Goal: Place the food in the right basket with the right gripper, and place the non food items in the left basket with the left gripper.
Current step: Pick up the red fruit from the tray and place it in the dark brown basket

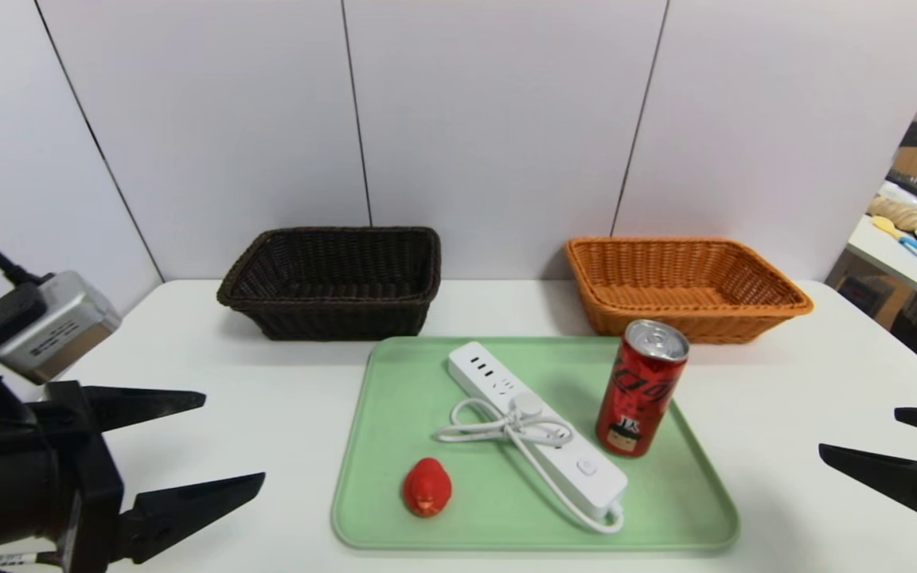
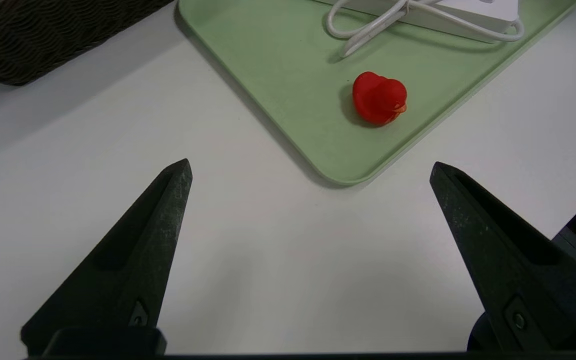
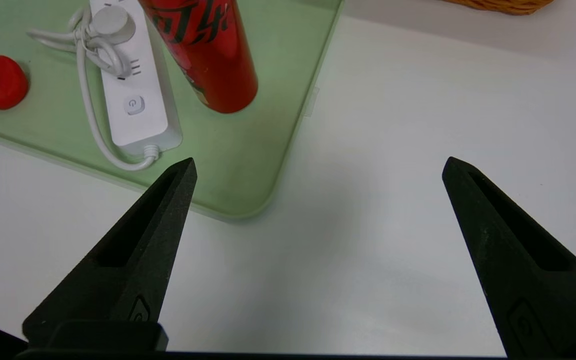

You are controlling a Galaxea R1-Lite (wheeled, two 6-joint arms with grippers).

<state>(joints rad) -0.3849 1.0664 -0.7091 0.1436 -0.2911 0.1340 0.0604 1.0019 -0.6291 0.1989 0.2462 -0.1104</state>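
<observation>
Both grippers hover over the white table with fingers spread and nothing held: left gripper (image 1: 232,438) at the tray's left, right gripper (image 1: 856,434) at its right. One smooth pale-green tray (image 1: 395,509) with rounded corners carries three items: one slim red can (image 1: 640,387), upright at its right side; one long white power strip (image 1: 542,434) lying diagonally, cord bundled; one small glossy red duck toy (image 1: 427,487) near the front. Two rectangular woven baskets stand behind, well apart: dark brown basket (image 1: 335,280) left, orange basket (image 1: 685,285) right.
</observation>
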